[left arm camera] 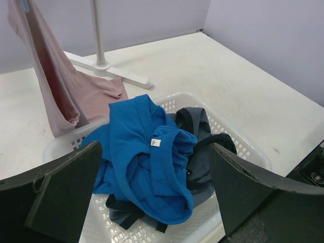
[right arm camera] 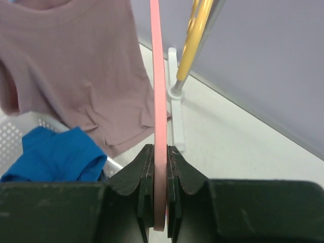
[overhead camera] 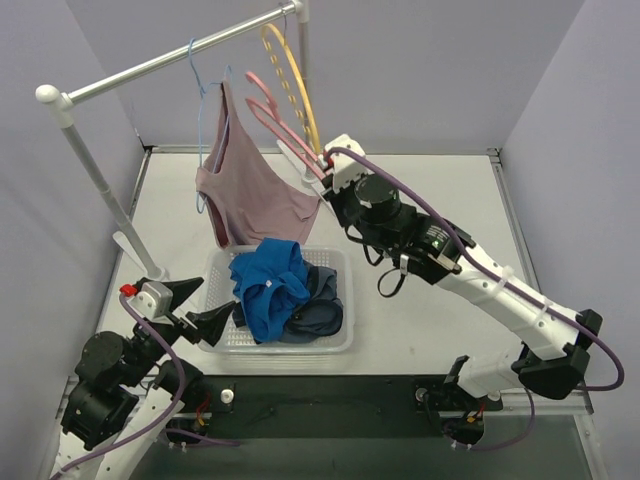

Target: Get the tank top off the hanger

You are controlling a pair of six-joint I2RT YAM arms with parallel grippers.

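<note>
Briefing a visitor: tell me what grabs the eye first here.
A mauve tank top hangs from a blue hanger on the rail, back left. The right tool is shut on a pink hanger beside it. A blue garment tops the white basket, near the open left tool.

White-and-black arms (overhead camera: 490,290) carry purple cables (overhead camera: 610,350) and black fingers (right arm camera: 132,177).

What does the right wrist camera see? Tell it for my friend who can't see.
The right gripper is shut on a pink hanger running up the middle. Behind it, left, hangs a dusty-pink tank top above blue clothes in a white basket; a yellow hanger is upper right.
</note>
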